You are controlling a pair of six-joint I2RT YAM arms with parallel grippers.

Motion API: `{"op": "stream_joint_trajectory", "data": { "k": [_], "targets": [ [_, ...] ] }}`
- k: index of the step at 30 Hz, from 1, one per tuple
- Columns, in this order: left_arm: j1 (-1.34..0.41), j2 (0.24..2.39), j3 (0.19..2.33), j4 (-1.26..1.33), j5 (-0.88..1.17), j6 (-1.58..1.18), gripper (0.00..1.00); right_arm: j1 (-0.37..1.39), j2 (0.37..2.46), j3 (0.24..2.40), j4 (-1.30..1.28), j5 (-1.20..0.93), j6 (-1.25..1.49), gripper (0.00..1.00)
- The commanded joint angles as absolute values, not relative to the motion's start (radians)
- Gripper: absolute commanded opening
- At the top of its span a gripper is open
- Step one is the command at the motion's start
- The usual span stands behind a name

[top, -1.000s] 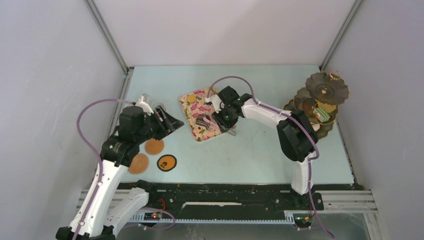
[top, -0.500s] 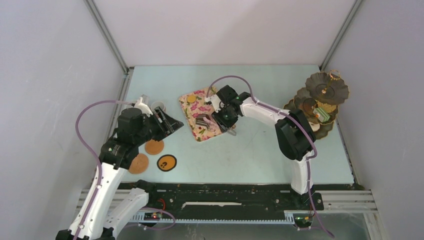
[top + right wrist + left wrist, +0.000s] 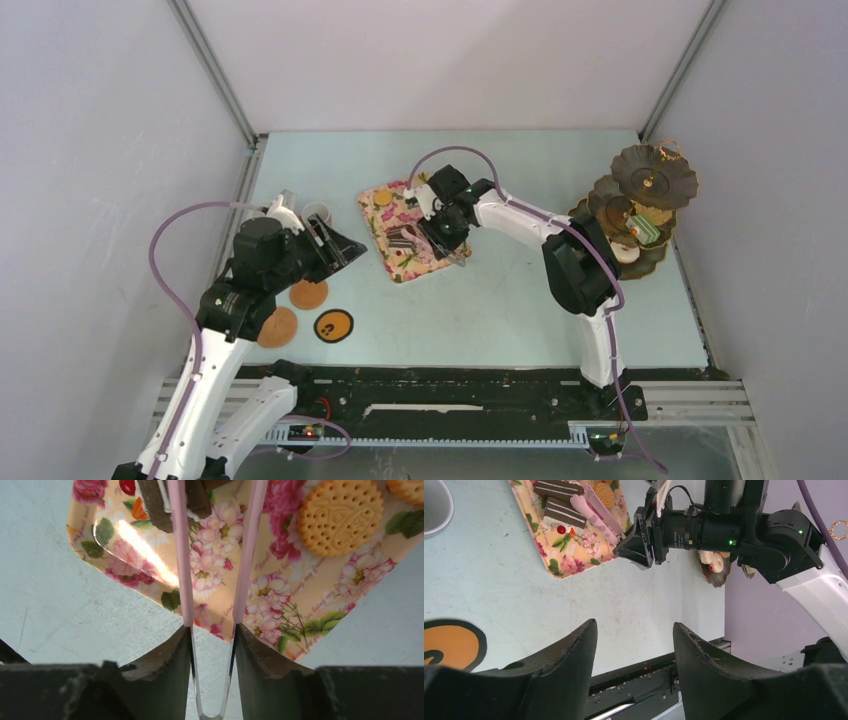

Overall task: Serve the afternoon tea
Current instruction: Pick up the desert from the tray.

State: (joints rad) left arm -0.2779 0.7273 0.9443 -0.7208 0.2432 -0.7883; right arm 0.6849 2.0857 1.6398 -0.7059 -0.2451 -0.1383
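Partway, I judge: the stand (image 3: 680,170) holds some treats (image 3: 648,231), cake slices (image 3: 558,490) and biscuits (image 3: 340,515) wait on the tray (image 3: 320,600), my right tool (image 3: 212,630) clamps the tongs (image 3: 180,555), left tool (image 3: 634,627) gapes empty.

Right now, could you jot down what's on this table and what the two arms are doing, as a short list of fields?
left gripper: open, empty, hovering near the mug
right gripper: shut on the pink tongs
tongs' reach: over the tray, by the cake slices
tray contents: cake slices and biscuits
coasters: three, in front of the left arm, nothing on them
stand: far right, with some treats already on it
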Motion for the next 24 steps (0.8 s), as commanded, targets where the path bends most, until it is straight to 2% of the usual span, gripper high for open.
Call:
{"op": "stream_joint_trajectory", "data": {
  "k": [1, 2, 4, 9, 13, 18, 21, 24],
  "targets": [
    [-0.27, 0.706, 0.926, -0.701, 0.262, -0.799, 0.62, 0.687, 2.088, 1.7, -0.7, -0.268, -0.119, 0.3],
    [-0.271, 0.705, 0.925, -0.701, 0.263, -0.799, 0.62, 0.687, 2.078, 1.699, -0.7, -0.265, -0.104, 0.22],
    [-0.27, 0.703, 0.926, -0.701, 0.263, -0.798, 0.62, 0.683, 2.054, 1.686, -0.698, -0.262, -0.079, 0.14],
    [-0.27, 0.705, 0.925, -0.694, 0.27, -0.799, 0.62, 0.677, 1.957, 1.61, -0.69, -0.227, -0.04, 0.04],
    [-0.27, 0.709, 0.915, -0.677, 0.282, -0.799, 0.62, 0.683, 1.87, 1.538, -0.68, -0.15, -0.02, 0.02],
    [-0.271, 0.727, 0.909, -0.667, 0.305, -0.801, 0.62, 0.735, 1.786, 1.451, -0.621, 0.316, -0.04, 0.0],
    [-0.27, 0.742, 0.914, -0.659, 0.31, -0.799, 0.62, 0.755, 1.84, 1.457, -0.592, 0.422, -0.075, 0.0],
    [-0.27, 0.756, 0.93, -0.664, 0.317, -0.798, 0.62, 0.771, 1.856, 1.532, -0.694, 0.539, -0.043, 0.0]
  ]
}}
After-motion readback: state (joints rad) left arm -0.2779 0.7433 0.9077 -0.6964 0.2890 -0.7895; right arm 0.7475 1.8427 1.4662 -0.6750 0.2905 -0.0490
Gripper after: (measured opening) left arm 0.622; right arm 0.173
